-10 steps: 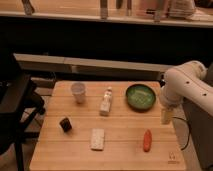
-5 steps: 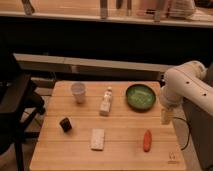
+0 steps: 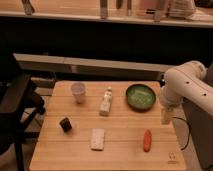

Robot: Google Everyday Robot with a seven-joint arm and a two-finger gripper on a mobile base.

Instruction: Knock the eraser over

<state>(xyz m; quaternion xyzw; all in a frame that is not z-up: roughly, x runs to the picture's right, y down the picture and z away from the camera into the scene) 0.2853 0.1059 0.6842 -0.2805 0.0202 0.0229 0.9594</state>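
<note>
Obs., camera view: eraser (image 3: 65,124) sits in the lower left part of the frame, on the left side of the wooden table (image 3: 125,124); a small dark stubby block, apparently on end; below and a little left of the white cup (image 3: 78,92); left of the pale pad (image 3: 98,139), apart from both.

Gripper (image 3: 165,116) hangs right of centre in the frame, over the table's right edge, below the white arm; beside the green bowl (image 3: 140,96) and above the orange-red item (image 3: 147,140); well apart from the eraser; jaws spread wide, nothing in them.

Handling, judged: the eraser is likely light and stiff, slightly rubbery; its base may grip the wood, which favours tipping over sliding; not fragile; a firm nudge should do no harm.

Contact point, judged: no grasp needed; meet it high on a side face, near the top edge, with the flat of one finger; a low push may only slide it; a push toward the bare left edge avoids the pad.

Risk: the long traverse passes the small bottle (image 3: 105,101) and the cup; keep clear.
</note>
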